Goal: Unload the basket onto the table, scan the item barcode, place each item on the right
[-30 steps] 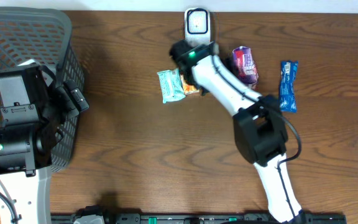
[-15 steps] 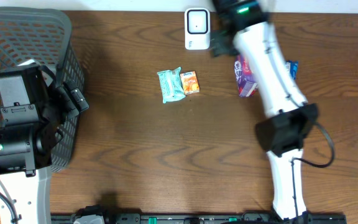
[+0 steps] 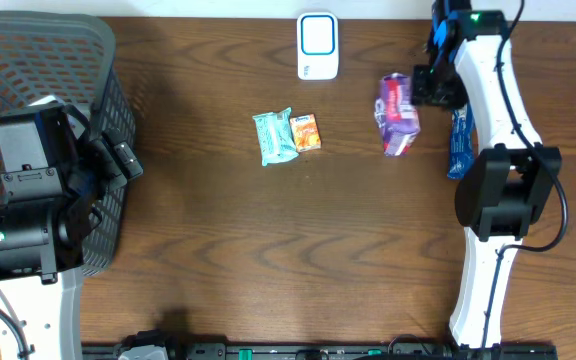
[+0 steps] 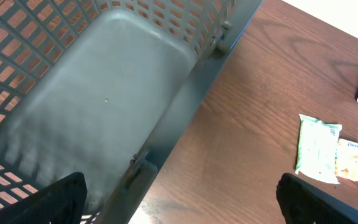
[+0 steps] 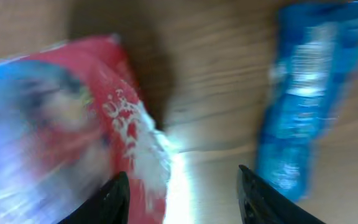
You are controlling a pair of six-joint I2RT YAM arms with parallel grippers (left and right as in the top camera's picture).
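Swung my right pincer [image 5: 182,173] off the green packet [image 3: 273,136] and orange packet [image 3: 306,132] since a second ago. It hangs low with fingers apart over bare bench [image 3: 268,250], holding nothing. The red-purple pouch [image 5: 55,124] lies just beside one finger and the blue packet [image 5: 303,106] just past the other. I judge I'm lining up on one as the item. The wrist view is smeared and no barcode is legible. The scanner [image 3: 318,45] stands well aside. Farthest off, my left pincer [image 4: 182,180] is spread wide over the basket [image 4: 166,18].

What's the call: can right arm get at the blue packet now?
Likely yes. The right gripper hangs open over the table beside the blue packet, nothing held; the purple bag lies on the other side, not between.
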